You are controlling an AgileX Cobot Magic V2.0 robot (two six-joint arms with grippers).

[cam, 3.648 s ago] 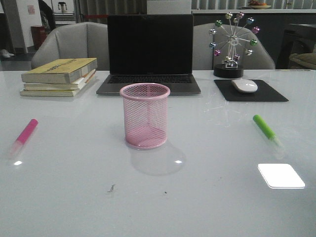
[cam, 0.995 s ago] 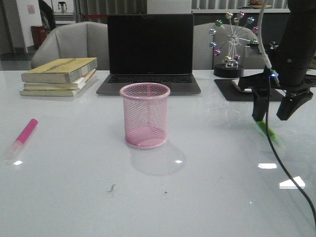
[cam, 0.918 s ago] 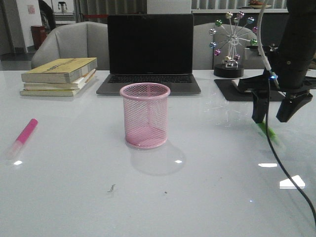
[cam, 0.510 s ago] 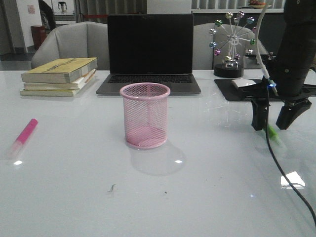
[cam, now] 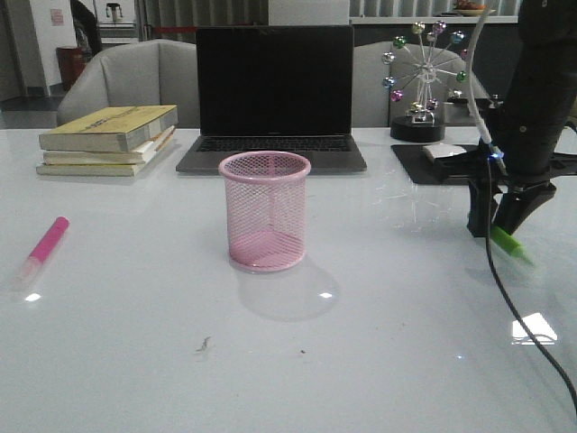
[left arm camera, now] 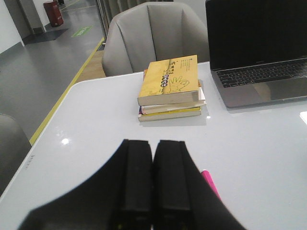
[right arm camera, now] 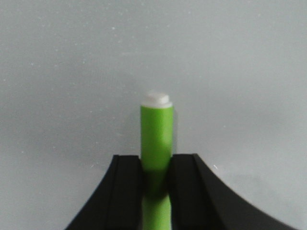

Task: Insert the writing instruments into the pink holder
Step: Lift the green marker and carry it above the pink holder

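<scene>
Green marker (right arm camera: 156, 132) pinched in right gripper (cam: 501, 227); left gripper (left arm camera: 152, 191) closed, empty. Pink marker (cam: 45, 245) far left, pink holder (cam: 265, 211) centre, book text unreadable

Mostly hidden behind closed black left gripper fingers (left arm camera: 139, 191): hot pink highlighter marker (left arm camera: 209, 181). Partly covered by black right gripper (cam: 498, 225): bright green highlighter marker (cam: 510, 244), far end unseen.

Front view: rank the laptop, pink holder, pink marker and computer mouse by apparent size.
1. Laptop
2. Pink holder
3. Pink marker
4. Computer mouse, partly hidden by the right arm; it also sits farther back, so its rank is unsure.
</scene>
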